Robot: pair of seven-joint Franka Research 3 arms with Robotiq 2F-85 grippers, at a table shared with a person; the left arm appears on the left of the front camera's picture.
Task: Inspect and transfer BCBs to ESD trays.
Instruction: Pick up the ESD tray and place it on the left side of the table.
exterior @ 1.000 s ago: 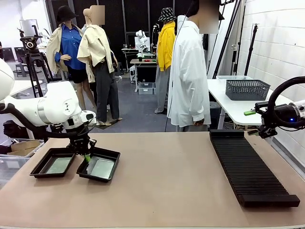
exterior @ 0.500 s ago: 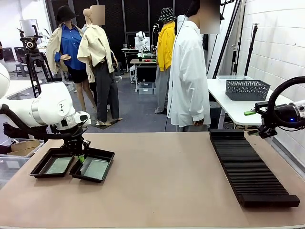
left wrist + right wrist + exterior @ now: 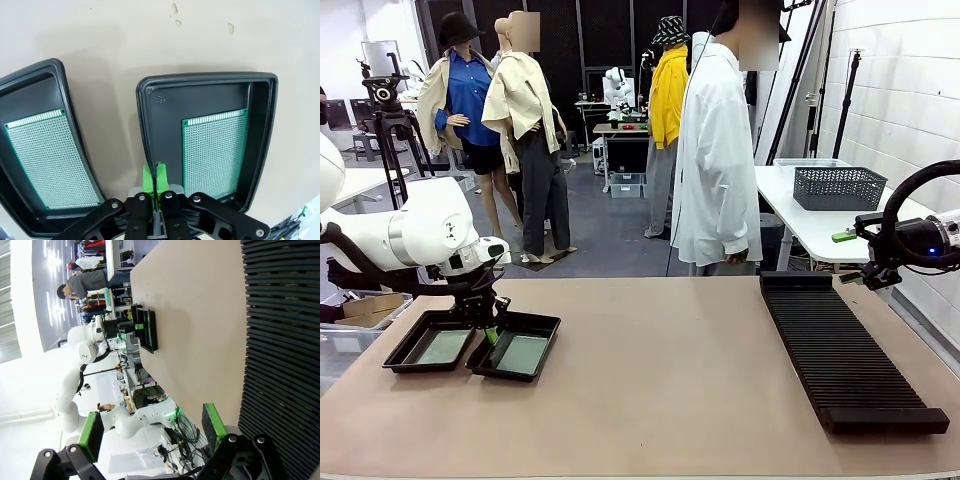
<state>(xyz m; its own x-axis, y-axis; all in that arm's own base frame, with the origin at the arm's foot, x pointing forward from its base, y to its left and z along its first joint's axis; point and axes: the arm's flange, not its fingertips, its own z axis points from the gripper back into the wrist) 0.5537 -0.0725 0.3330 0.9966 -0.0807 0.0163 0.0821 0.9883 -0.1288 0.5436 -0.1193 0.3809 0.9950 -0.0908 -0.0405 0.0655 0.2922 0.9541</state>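
Note:
Two black ESD trays sit side by side at the table's far left, the left tray and the right tray. Each holds one flat green BCB. The left wrist view shows the same boards lying in their trays. My left gripper points down at the right tray's left rim. Its green pads are shut together on that rim. My right gripper hangs open and empty above the rack's far end, also seen from the front.
A long black ribbed rack lies along the right side. A person in a white coat stands at the far edge. A grey mesh basket stands on a white side table. Bare tabletop spans the middle.
My left gripper slid left with the right tray, bringing it close beside the left tray; over the last half second it barely moved. The right arm stayed still.

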